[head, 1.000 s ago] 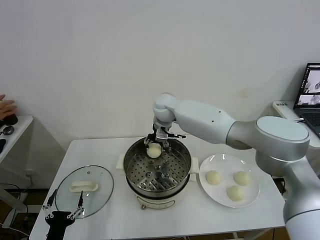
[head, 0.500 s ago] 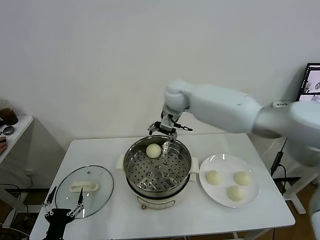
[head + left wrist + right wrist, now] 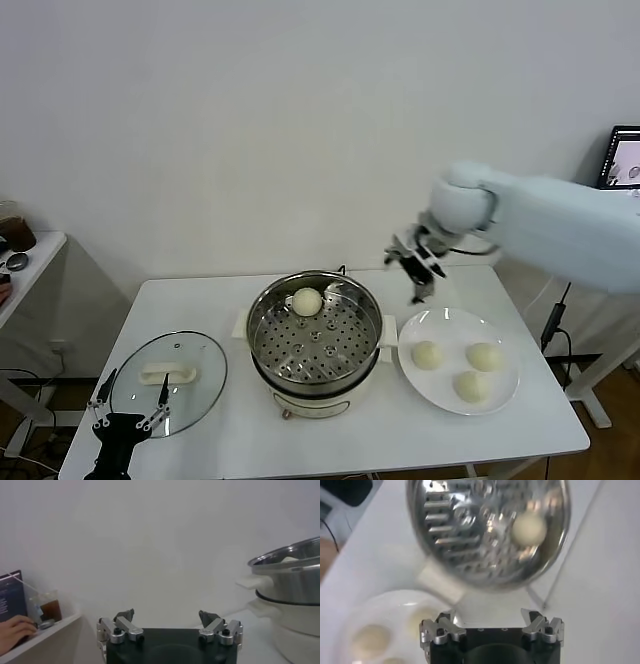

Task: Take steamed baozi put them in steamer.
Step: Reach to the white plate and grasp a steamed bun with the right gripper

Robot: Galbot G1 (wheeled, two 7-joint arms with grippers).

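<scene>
Head view: white table against a bare white wall (both grippers' fingers spread, empty).

Bright, even light; right wrist view blurred, steamer glaring.

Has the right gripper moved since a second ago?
Yes. The right gripper, open and empty, has swung from above the steamer toward the robot's right, now above the plate edge.
</scene>
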